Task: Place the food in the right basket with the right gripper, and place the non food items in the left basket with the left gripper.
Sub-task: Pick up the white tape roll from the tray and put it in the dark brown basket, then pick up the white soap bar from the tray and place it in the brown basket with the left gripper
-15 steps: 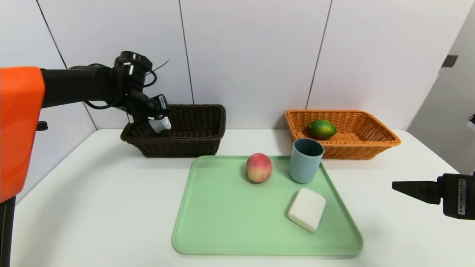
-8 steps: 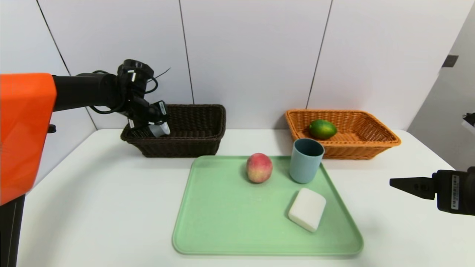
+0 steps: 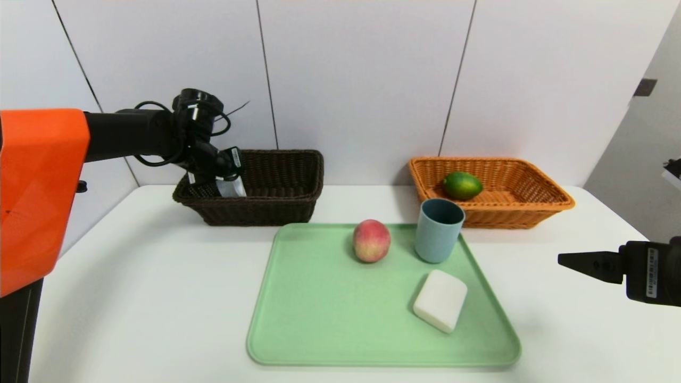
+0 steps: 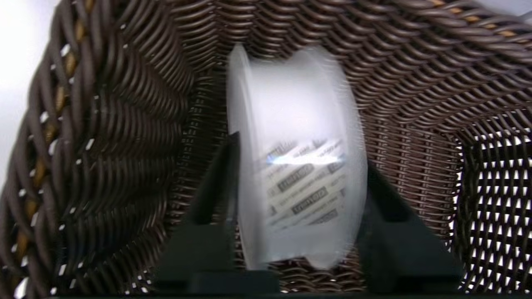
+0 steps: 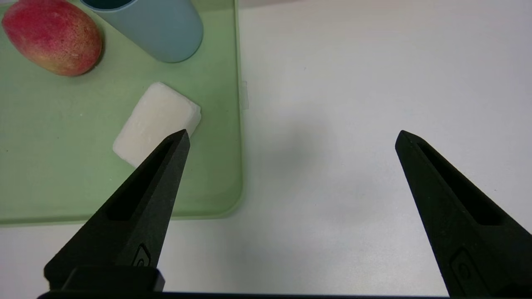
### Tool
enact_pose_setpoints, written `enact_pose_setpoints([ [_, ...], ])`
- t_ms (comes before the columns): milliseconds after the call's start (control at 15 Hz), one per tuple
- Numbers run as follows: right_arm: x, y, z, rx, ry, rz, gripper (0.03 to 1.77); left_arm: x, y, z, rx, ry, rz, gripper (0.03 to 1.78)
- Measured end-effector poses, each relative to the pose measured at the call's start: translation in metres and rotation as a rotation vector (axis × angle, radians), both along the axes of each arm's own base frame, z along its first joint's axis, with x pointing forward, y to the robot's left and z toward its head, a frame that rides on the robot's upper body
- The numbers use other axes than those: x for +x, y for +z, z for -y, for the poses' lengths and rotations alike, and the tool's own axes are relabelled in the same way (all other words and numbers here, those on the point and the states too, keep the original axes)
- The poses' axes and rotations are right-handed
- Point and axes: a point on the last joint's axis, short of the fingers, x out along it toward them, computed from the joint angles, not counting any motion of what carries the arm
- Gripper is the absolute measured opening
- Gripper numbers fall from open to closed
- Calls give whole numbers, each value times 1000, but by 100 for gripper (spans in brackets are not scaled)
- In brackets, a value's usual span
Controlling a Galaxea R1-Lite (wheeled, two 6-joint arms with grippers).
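A white table (image 3: 159, 298) against a pale panelled wall carries the whole scene, with a flat mint-green plastic tray (image 3: 330, 319) at its centre and two wicker baskets behind it. The very dark brown woven basket (image 3: 276, 205) stands at the back left; the bright orange-tan woven basket (image 3: 532, 210) stands at the back right and already holds the glossy green citrus fruit (image 3: 463, 185).

The left gripper (image 4: 297, 195) reaches down into the near-left end of the dark basket, its black fingers (image 4: 216, 182) flanking the white plastic spool-like container (image 4: 297, 158). The spool is blurred in the wrist view, so whether the pads are touching it or have just parted from it cannot be told. The right gripper (image 5: 291, 139) hangs parked over bare table just off the tray's right edge, jaws spread wide and holding nothing.

On the tray sit the blue-grey plastic cup (image 3: 439, 230), upright at the back right, the round pink-red and yellow peach (image 3: 371, 240) just to its left, and the white rounded soap-like block (image 3: 440, 299) nearer the front right.

The step in hand looks like the release of the spool. Done well, it means opening fully with the spool low inside the basket walls, then lifting straight up clear of the rim so a finger does not drag the light spool back out or tip the basket.
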Motion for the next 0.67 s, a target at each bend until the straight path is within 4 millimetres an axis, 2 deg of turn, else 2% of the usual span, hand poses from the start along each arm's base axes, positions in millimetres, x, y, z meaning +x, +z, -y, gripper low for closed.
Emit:
enact_pose_setpoints([
  [333, -1, 0, 1, 0, -1, 0, 171, -1, 4, 0, -3, 4, 15, 125],
  [400, -1, 0, 1, 1, -1, 0, 171, -6, 14, 0, -5, 1, 38, 131],
  [533, -2, -2, 1, -2, -3, -4, 171, -25, 48, 6, -9, -23, 116, 139],
  [667, -2, -2, 1, -1, 1, -6, 171, -56, 90, 15, -1, -73, 204, 146],
])
